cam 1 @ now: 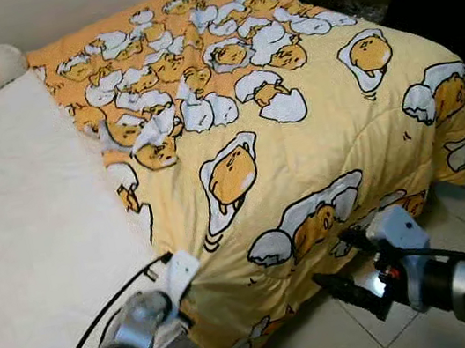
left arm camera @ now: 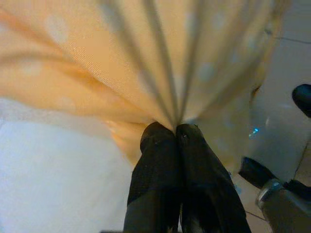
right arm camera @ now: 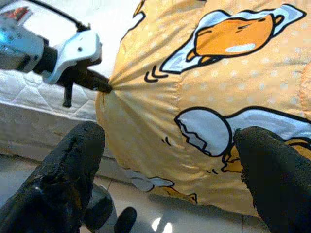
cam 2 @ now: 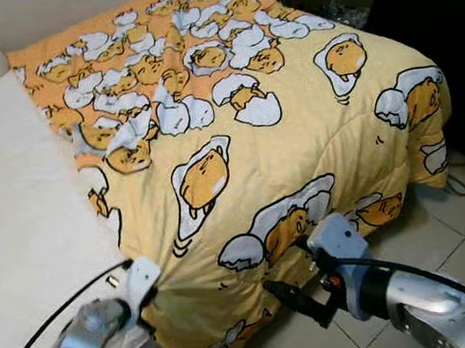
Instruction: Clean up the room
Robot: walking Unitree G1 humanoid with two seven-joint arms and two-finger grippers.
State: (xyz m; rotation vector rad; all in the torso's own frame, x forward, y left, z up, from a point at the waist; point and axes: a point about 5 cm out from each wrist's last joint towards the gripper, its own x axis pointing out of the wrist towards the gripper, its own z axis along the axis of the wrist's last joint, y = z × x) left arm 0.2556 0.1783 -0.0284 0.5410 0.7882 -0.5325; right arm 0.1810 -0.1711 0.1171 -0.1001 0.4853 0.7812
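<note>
The quilt (cam 1: 279, 130), folded over the foot half of the bed (cam 1: 18, 228), looks soft, bulky and limp, so the left gripper (left arm camera: 175, 127) pinches its corner shut while the right gripper (right arm camera: 170, 145), spread wide and empty, probably should take the hanging edge nearby.

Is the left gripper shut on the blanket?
Yes. The left gripper is shut on the blanket; fabric puckers at its fingertips.
</note>
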